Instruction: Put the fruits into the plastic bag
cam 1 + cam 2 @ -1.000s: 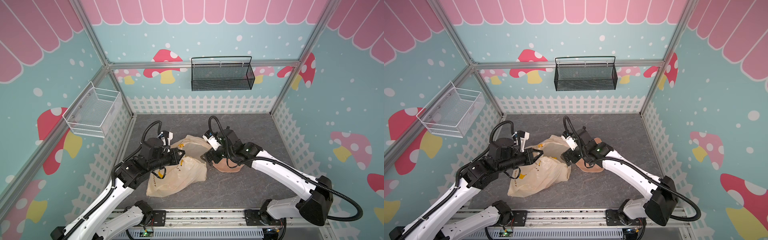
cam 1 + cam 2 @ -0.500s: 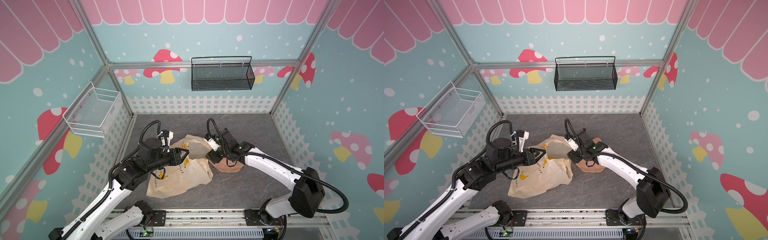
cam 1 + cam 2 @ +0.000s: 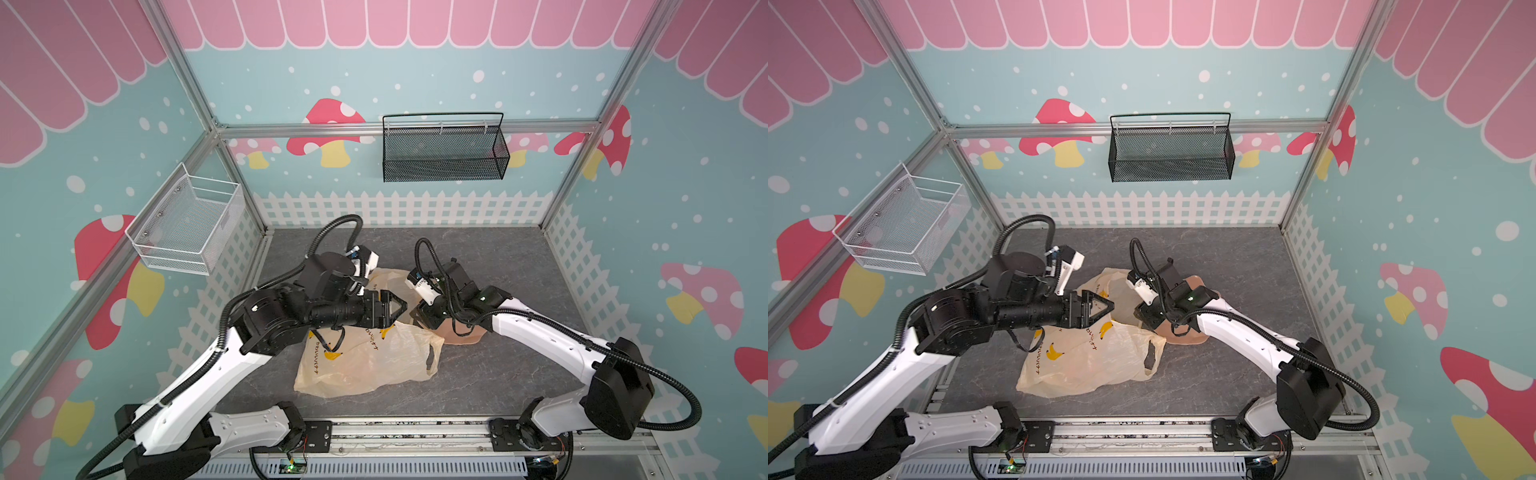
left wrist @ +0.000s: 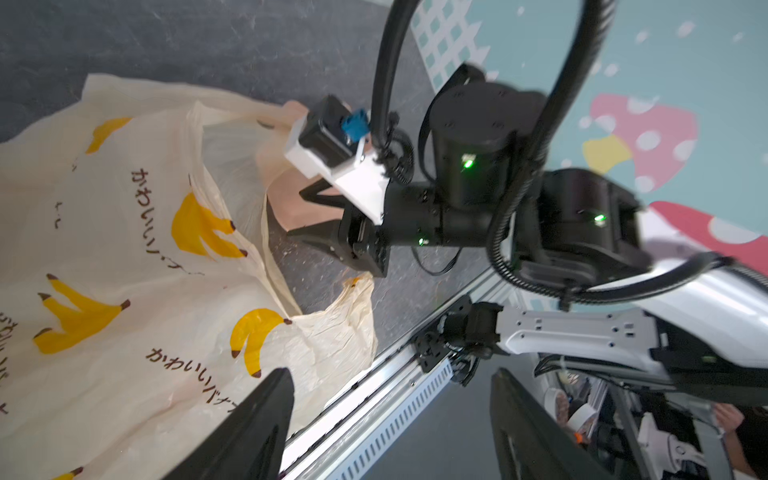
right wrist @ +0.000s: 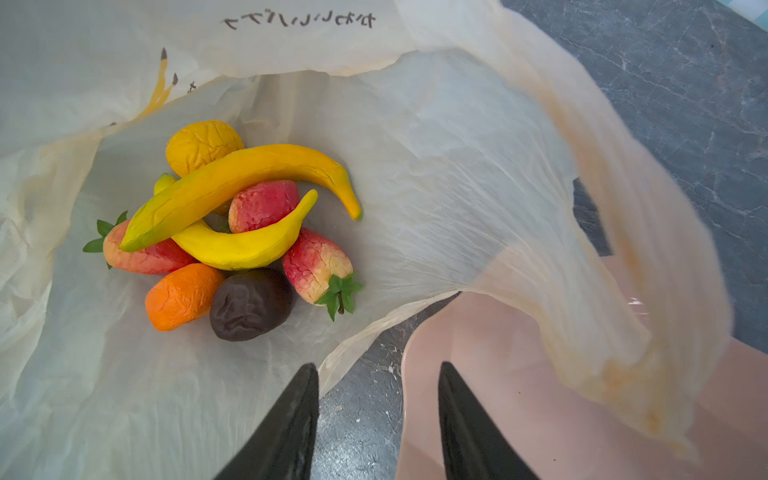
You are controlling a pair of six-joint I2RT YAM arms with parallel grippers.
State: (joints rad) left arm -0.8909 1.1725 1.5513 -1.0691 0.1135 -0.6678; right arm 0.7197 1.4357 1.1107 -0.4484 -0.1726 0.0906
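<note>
My left gripper (image 4: 390, 419) and right gripper (image 5: 376, 399) stood apart, empty. Fruits (image 5: 232, 232) lay ahead of the right one inside the plastic bag (image 5: 457, 166). Flimsy-looking film, so I'd pinch a handle.

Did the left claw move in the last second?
Yes. The left gripper slid right in both top views, toward the pink plate, above the plastic bag.

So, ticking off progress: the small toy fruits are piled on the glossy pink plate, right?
No. The small toy fruits are piled inside the thin cream banana-print plastic bag, not on the glossy pink plate; the right wrist view shows it.
</note>
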